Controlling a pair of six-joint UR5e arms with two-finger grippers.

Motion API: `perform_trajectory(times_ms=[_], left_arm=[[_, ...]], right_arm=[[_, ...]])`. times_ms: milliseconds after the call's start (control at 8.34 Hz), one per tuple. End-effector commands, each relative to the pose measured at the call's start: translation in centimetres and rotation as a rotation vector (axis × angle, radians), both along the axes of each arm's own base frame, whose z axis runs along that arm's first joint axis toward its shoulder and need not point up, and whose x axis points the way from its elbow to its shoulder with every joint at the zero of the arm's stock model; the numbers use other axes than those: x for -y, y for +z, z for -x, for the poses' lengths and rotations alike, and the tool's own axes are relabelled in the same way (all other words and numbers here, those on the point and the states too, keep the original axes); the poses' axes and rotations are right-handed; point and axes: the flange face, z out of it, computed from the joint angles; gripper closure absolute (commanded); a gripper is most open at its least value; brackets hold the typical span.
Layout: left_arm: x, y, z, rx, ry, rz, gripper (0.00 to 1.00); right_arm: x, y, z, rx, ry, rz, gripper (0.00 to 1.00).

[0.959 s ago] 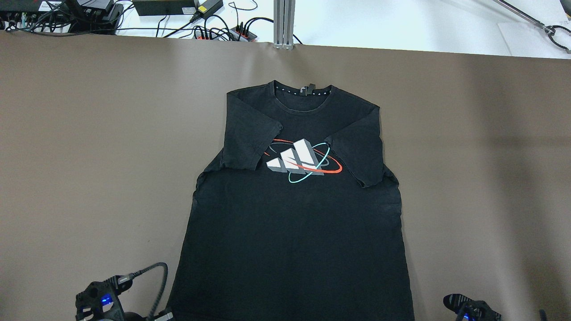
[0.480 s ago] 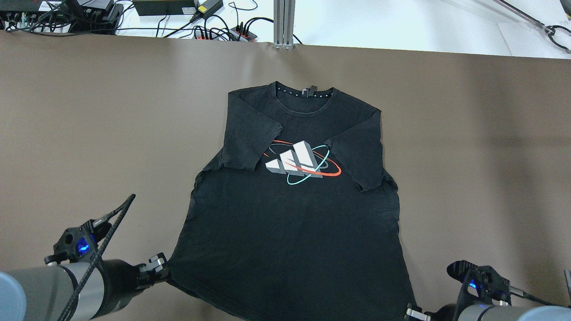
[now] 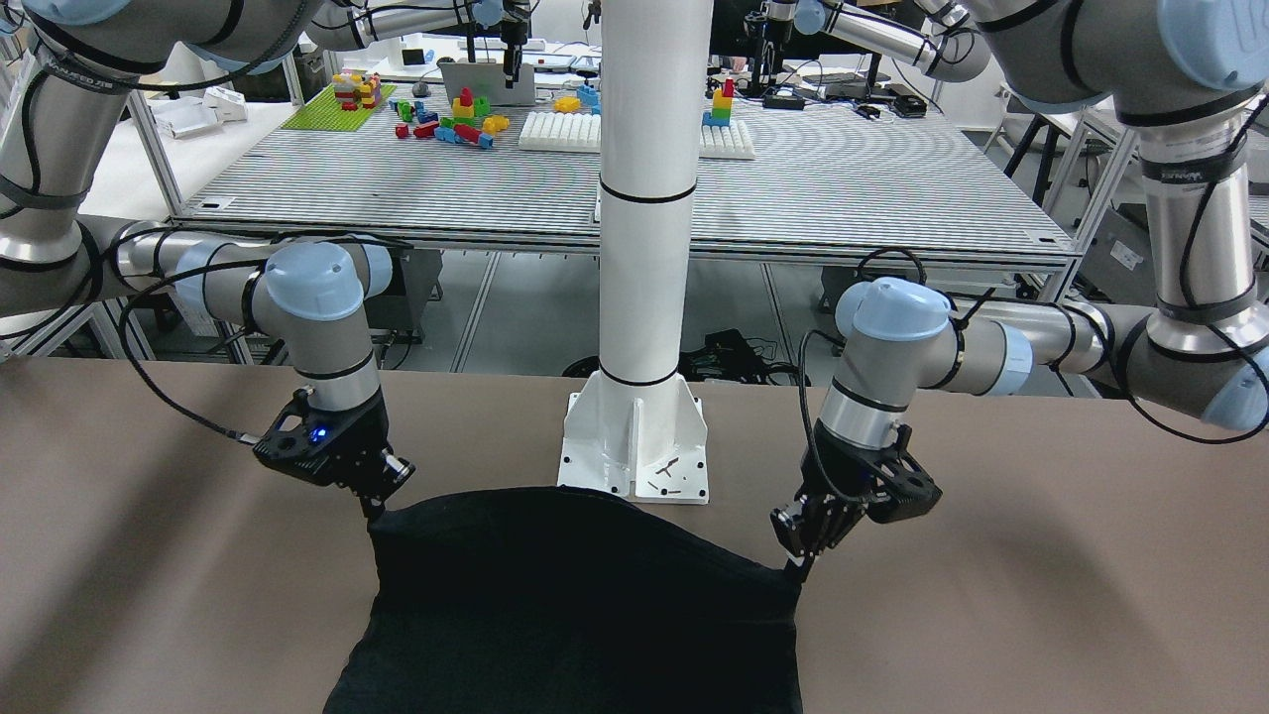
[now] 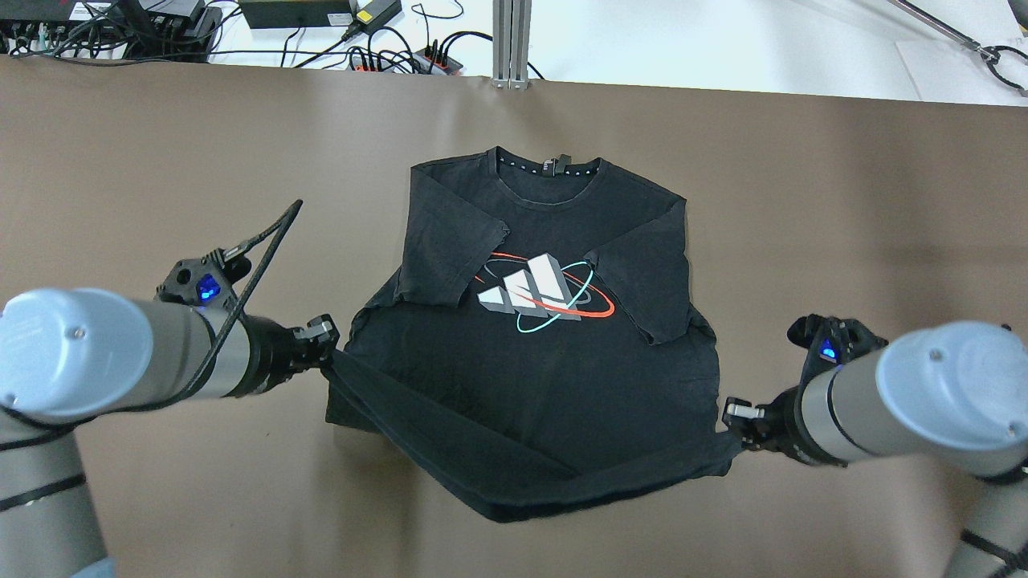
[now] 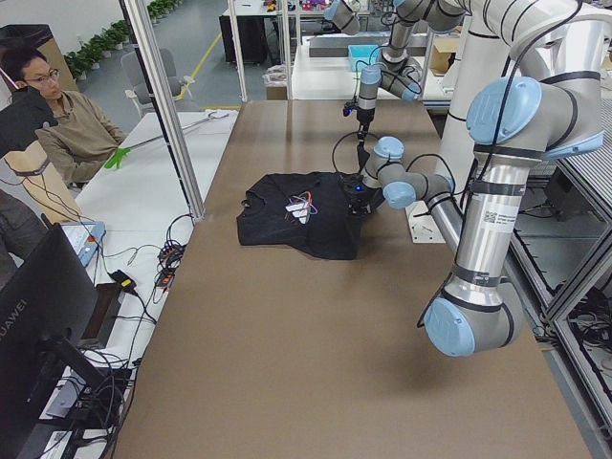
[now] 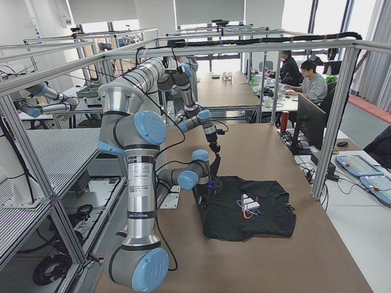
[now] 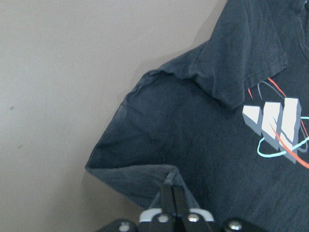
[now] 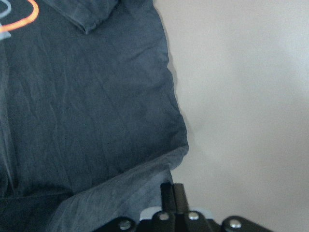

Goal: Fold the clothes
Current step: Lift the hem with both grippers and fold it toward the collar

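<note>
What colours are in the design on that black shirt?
The design has white and grey bars with red and turquoise rings, clearest in the overhead view.

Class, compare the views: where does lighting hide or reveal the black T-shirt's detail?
Front-facing view: the black printed fabric T-shirt is a featureless dark mass; overhead view: soft shadow bands cross the brown table; wrist views: wrinkles show clearly.

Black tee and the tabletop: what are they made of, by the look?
T-shirt: soft knit, likely cotton jersey, matte, slightly faded; it sags and creases where lifted. Tabletop: smooth brown sheet with faint sheen, maybe vinyl or laminate; unclear.
</note>
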Motion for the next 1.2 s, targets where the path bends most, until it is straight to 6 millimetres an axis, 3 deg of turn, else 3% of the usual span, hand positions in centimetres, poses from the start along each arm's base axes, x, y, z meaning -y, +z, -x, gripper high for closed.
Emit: perform_trajectory(times_ms=[0, 120, 360, 719, 959, 1079], left_arm=[[9.4, 1.6, 0.9, 0.093, -0.025, -0.038, 1.00], [12.3, 1.7, 1.2, 0.103, -0.032, -0.027, 1.00], [16.4, 0.8, 1.7, 0.115, -0.061, -0.034, 1.00], [23.4, 1.8, -0.9, 0.091, -0.089, -0.054, 1.00], [27.7, 4.0, -2.5, 0.102, -0.096, -0.073, 1.00], [29.9, 4.4, -3.9, 0.097, -0.103, -0.079, 1.00]], right_arm=[[11.0, 1.5, -1.1, -0.086, -0.007, -0.064, 1.00], [15.2, 2.4, -1.2, -0.121, -0.012, -0.087, 1.00], [20.3, 3.7, -1.4, -0.175, -0.020, -0.105, 1.00], [26.9, 5.9, -0.4, -0.207, 0.007, -0.157, 1.00], [33.0, 7.4, 2.2, -0.219, 0.016, -0.187, 1.00], [35.2, 9.3, 3.1, -0.250, 0.042, -0.219, 1.00]])
